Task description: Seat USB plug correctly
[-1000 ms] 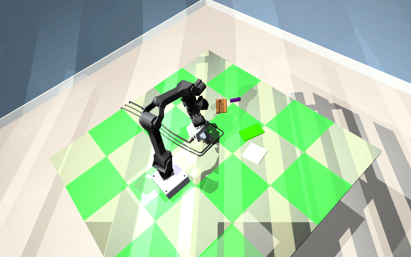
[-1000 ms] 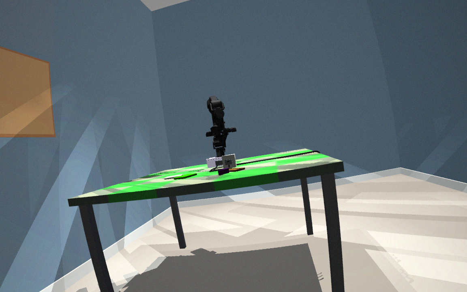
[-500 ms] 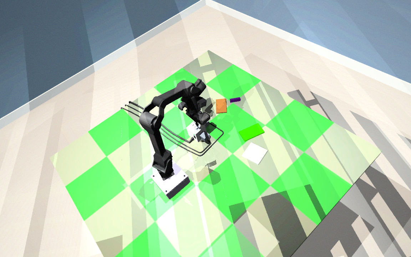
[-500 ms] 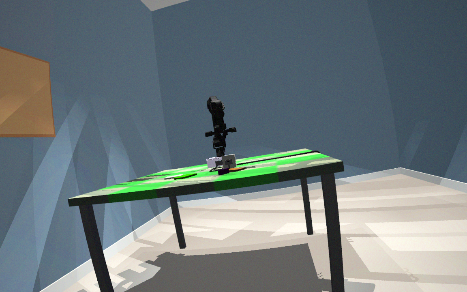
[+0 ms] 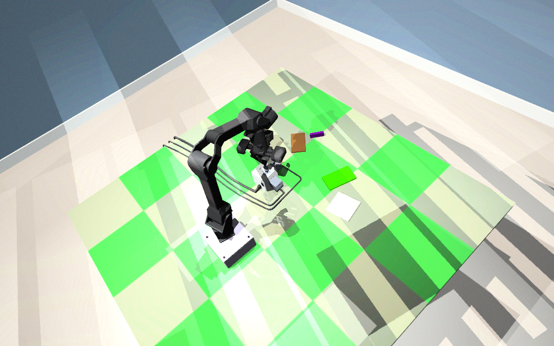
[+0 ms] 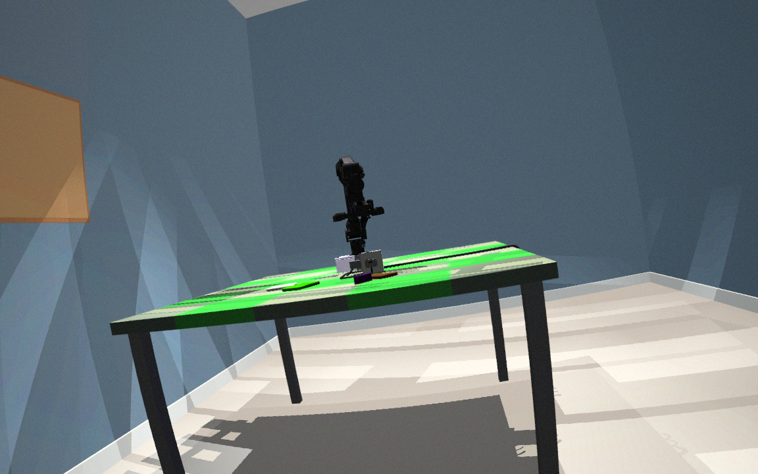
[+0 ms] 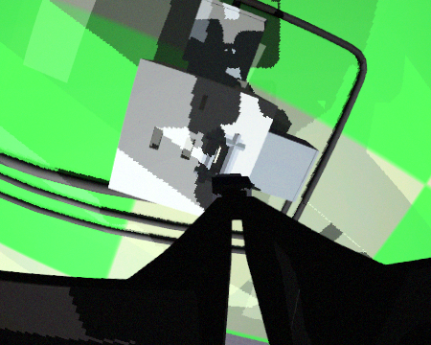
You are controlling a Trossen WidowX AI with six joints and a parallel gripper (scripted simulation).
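The white power cube (image 5: pixel 266 184) (image 6: pixel 371 258) (image 7: pixel 171 134) stands on the table in front of the arm's base. My gripper (image 5: pixel 269 166) (image 6: pixel 357 241) (image 7: pixel 235 209) points down right over the cube's top and is shut on the small dark USB plug (image 7: pixel 233 180). The plug's silver tip (image 7: pixel 234 145) sits at the top face, next to two small slots. I cannot tell whether the tip is inside the socket. Dark cables (image 5: pixel 283 192) (image 7: pixel 359 77) loop around the cube.
An orange card (image 5: pixel 297 142) (image 6: pixel 383 274), a purple stick (image 5: pixel 317 134) (image 6: pixel 361 279), a green card (image 5: pixel 338 177) (image 6: pixel 299 286) and a white card (image 5: pixel 343 205) lie right of the cube. A smaller grey block (image 7: pixel 231 22) sits just beyond the cube. The arm's base (image 5: pixel 232 246) is at the front left.
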